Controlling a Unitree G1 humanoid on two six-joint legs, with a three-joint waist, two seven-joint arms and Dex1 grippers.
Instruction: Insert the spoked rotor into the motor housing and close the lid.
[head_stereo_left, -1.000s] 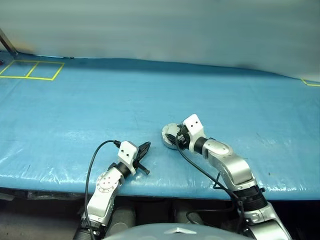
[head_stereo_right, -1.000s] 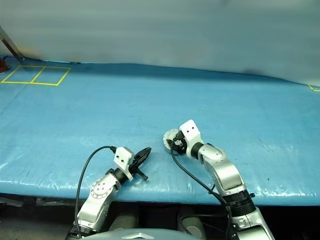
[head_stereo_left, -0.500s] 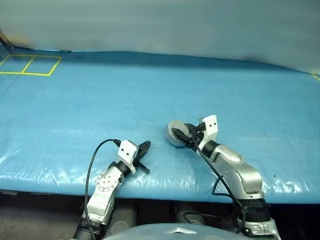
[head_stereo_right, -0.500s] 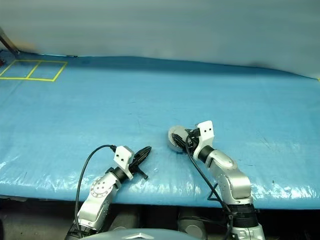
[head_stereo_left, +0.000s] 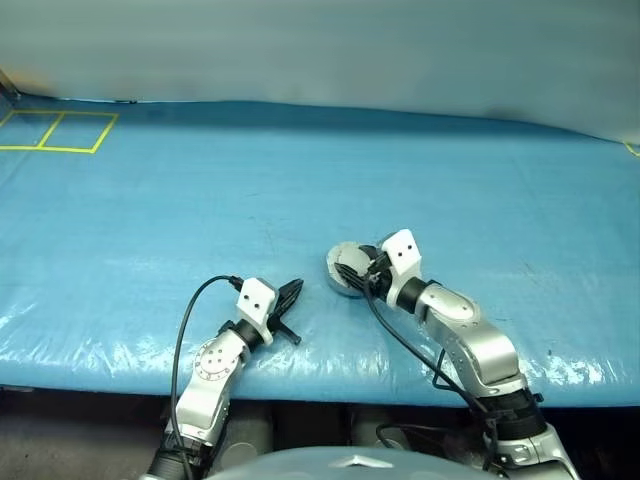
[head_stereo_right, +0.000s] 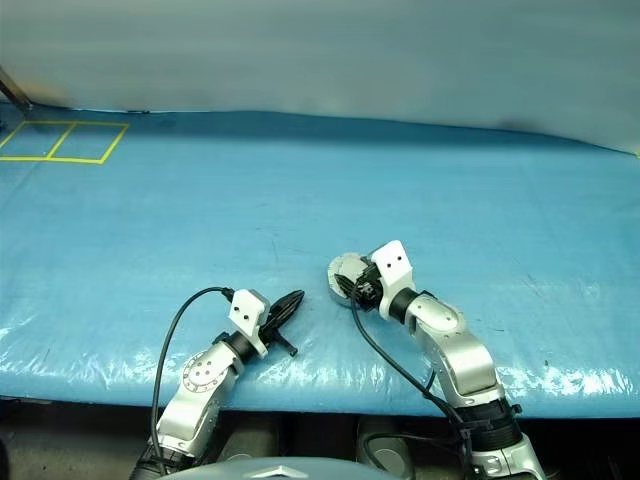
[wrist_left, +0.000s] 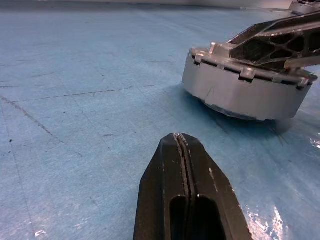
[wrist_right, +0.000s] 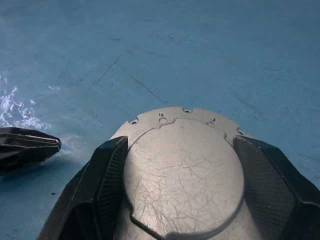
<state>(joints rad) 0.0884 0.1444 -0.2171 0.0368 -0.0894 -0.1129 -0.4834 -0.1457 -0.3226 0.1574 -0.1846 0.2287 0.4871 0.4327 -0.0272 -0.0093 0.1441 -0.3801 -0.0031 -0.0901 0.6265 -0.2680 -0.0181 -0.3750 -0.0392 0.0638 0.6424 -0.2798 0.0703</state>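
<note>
1. Motor housing (wrist_left: 245, 85) is held tilted just off the blue table cover (head_stereo_left: 150, 200), near the front edge, w/ lid (wrist_right: 182, 170) shut on top, plain silver face up. Rotor can't be seen; presumably inside.
2. Right gripper (wrist_right: 182, 200): fingers spread wide, one each side of the housing, bracketing the lid. They're gripping it.
3. Change over the last sec: right gripper has moved and turned vs earlier, tilting the housing with it.
4. Left gripper (head_stereo_left: 288, 297): fingers pressed together, empty, just beside the housing, unmoved.
5. Meaning: task looks nearly done. Likely what's left is to let go and back off.
</note>
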